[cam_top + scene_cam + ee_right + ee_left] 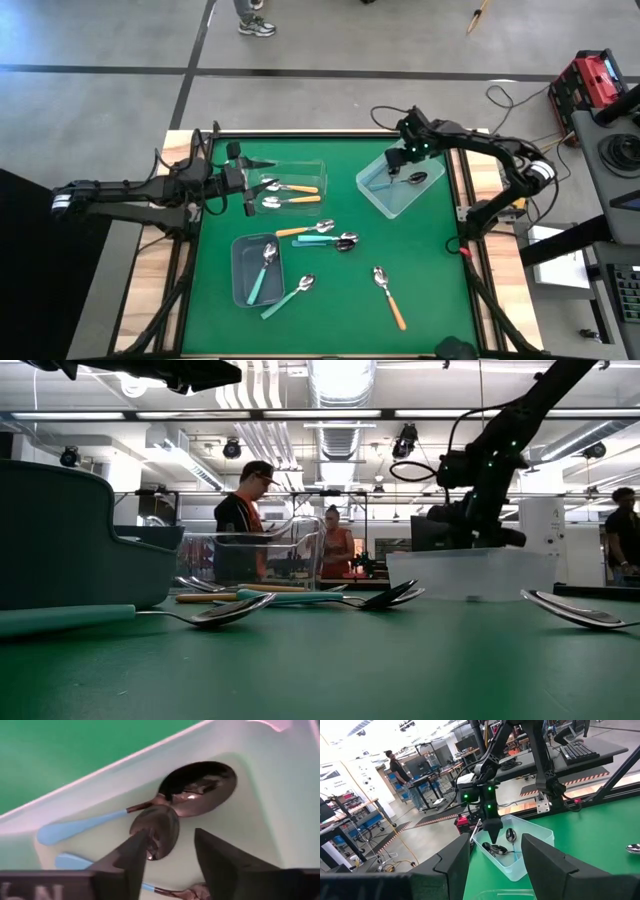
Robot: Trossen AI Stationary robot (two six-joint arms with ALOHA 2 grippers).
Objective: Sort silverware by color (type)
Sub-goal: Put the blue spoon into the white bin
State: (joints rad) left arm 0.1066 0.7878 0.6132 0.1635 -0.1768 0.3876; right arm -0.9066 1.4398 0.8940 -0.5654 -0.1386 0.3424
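- I am viewing the green table point(330, 320) from above; it is carrying three bins and a scatter of spoons.
- I am holding the right arm point(500, 155) over the pale bin point(372, 192) at the table's far right. The right gripper point(394, 166) is hanging inside that bin, and the right wrist view is showing its fingers point(215, 857) standing apart with nothing between them.
- I am keeping the left arm point(120, 190) stretched in from the left edge. The left gripper point(243, 180) is hovering at the near end of the clear bin point(300, 165), fingers point(450, 862) spread apart and empty.
- The clear bin is holding two orange-handled spoons point(290, 194), lying side by side.
- The grey bin point(240, 250) at the front left is holding one teal-handled spoon point(264, 272); a second teal spoon point(290, 295) is lying on the mat just beside it.
- The pale bin is holding blue-handled spoons point(150, 810); in the right wrist view, two of their bowls are overlapping directly ahead of the fingers.
- Between the bins, one orange spoon point(300, 230), one teal spoon point(318, 239) and one dark-bowled spoon point(346, 244) are lying close together on the mat.
- One more orange-handled spoon point(390, 297) is lying alone toward the front right.
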